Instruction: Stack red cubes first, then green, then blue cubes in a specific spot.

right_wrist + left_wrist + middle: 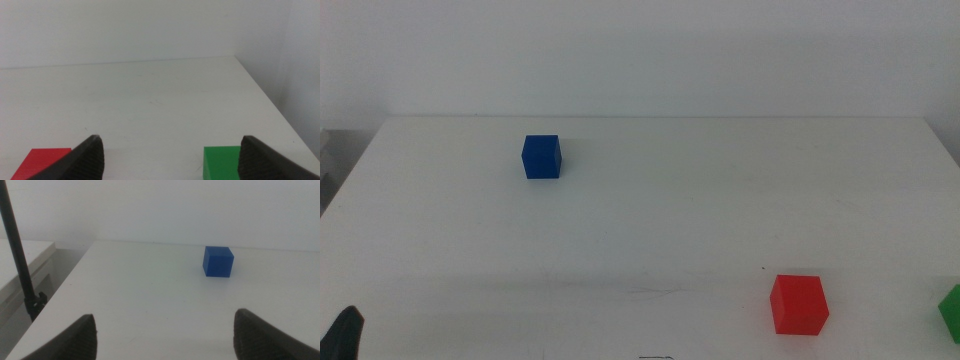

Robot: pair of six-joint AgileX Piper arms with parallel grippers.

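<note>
Resting on the white table [650, 230], the three cubes lie apart from one another and none is stacked. The blue cube [541, 157] sits toward the far left of the tabletop in the middle view, well apart from the other two. The red cube [799, 304] sits near the front edge on the right, and the green cube [951, 310] lies beside it further right, cut off by the picture's edge, with bare table between them.

The left gripper [165, 332] shows its two dark jaws spread wide with nothing between them; the blue cube [218, 261] stands ahead of it, well beyond the jaw tips and slightly toward the right-hand jaw. In the middle view only a dark tip of this gripper [342, 334] shows at the lower left corner.

The right gripper [172, 155] also holds its jaws wide apart and empty. The green cube [221, 161] appears between the jaws, just beside the inner face of one, while the red cube [42, 162] appears just outside the other jaw, partly hidden behind it. Neither jaw touches a cube.

The tabletop is plain, matte and white, bearing only a faint scuff near its front edge. A plain pale wall [640, 55] rises behind it. In the left wrist view a thin dark pole [19, 260] stands off the table's side, next to a lower pale ledge [25, 265].
</note>
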